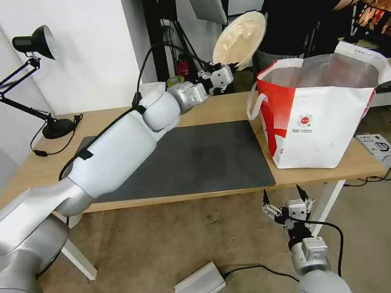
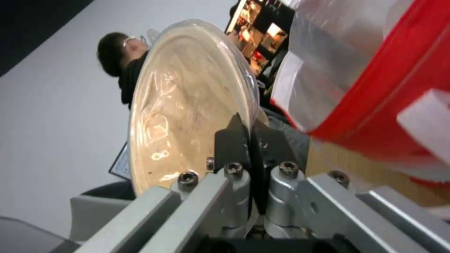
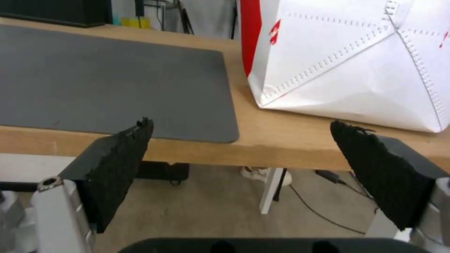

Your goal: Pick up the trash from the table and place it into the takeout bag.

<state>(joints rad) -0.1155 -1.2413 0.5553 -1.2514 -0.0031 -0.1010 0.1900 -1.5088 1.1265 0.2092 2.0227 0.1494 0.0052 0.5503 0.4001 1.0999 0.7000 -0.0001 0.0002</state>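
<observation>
My left gripper [image 1: 232, 68] is shut on the rim of a beige paper-pulp bowl [image 1: 240, 38], a piece of the trash, held tilted in the air over the back of the table [image 1: 219, 109], just left of the takeout bag [image 1: 319, 116]. In the left wrist view the fingers [image 2: 234, 135] pinch the bowl's [image 2: 182, 105] edge, with the red side of the bag [image 2: 379, 91] close beside it. The white-and-red bag stands open at the table's right end, foil lining showing. My right gripper [image 1: 286, 197] hangs open below the table's front edge; its pads [image 3: 124, 154] face the table edge and the bag [image 3: 356, 63].
A dark grey mat [image 1: 192, 159] covers the middle of the table. A black desk lamp [image 1: 36, 66] stands at the back left. On the floor lie a silver box [image 1: 199, 285] with cables and a small box [image 1: 377, 144] right of the table. A person stands behind the bag.
</observation>
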